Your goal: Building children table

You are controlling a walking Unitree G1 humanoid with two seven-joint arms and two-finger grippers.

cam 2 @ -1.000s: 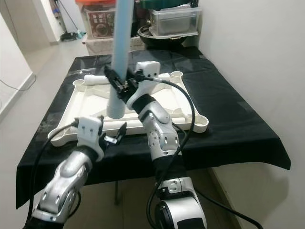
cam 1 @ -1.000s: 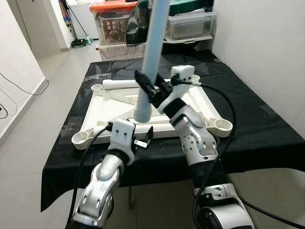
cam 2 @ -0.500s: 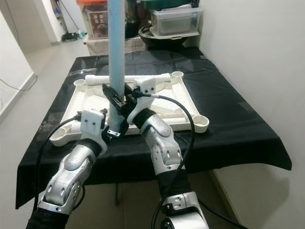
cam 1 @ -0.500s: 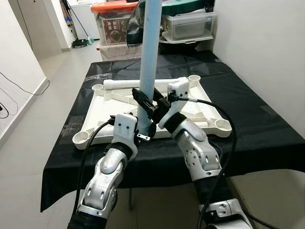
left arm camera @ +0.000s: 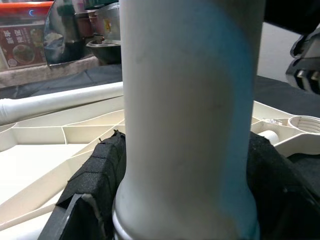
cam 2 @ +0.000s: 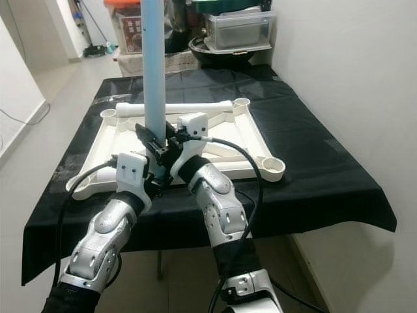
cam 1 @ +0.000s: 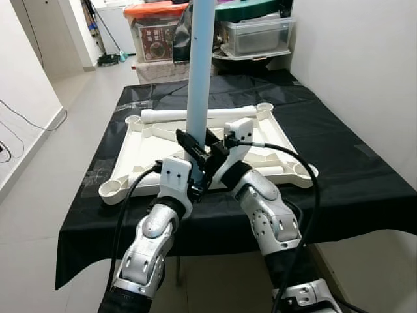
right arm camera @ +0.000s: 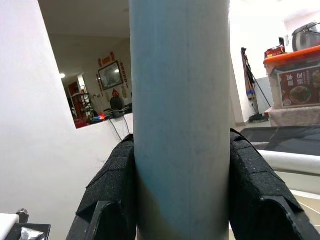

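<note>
- Pale-blue table leg (cam 1: 199,72) now stands upright, gripped by both arms; a second ago it leaned and only the right end effector (cam 1: 197,145) held it.
- Left end effector (cam 1: 195,187) now pinches the leg's flared lower end, just under the right one.
- Judging by this, the leg is being steadied before it goes into a corner socket (cam 1: 110,189) of the upturned white table top (cam 1: 156,140), which lies on the black-covered tabletop (cam 1: 365,169).
- Left wrist view shows padded fingers (left arm camera: 95,175) pressed on the leg's base, with a second white leg (left arm camera: 60,102) lying on the frame behind.
- Right wrist view shows fingers (right arm camera: 112,175) clamped higher on the shaft.
- Eye views alone show the whole frame; all views show storage boxes (cam 1: 156,29) at the far side.
</note>
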